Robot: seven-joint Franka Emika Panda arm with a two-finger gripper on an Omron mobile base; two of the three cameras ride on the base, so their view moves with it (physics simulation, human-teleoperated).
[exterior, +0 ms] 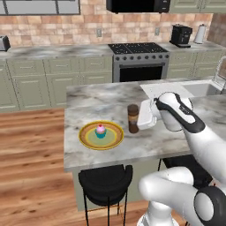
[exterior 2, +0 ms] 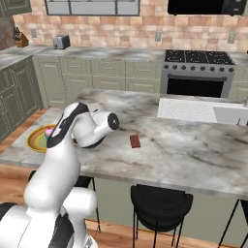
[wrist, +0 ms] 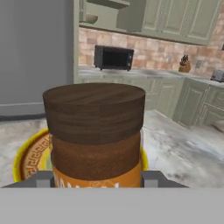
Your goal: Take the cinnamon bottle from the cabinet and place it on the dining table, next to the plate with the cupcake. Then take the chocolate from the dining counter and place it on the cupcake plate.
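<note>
The bottle (exterior: 133, 118) stands upright on the table (exterior: 145, 143) just beside the plate (exterior: 101, 135), with the gripper (wrist: 97, 177) pinching its lower body side-on, while the chocolate (exterior 2: 135, 141) lies further from the plate.

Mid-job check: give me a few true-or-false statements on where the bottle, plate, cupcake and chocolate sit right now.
1. The cinnamon bottle stands upright on the dining table. True.
2. The bottle stands on the plate. False: it stands on the marble just beside the plate.
3. The cupcake is on the plate. True.
4. The chocolate lies on the plate. False: it lies on the bare marble, apart from the plate.
5. The end effector is at the bottle. True.
</note>
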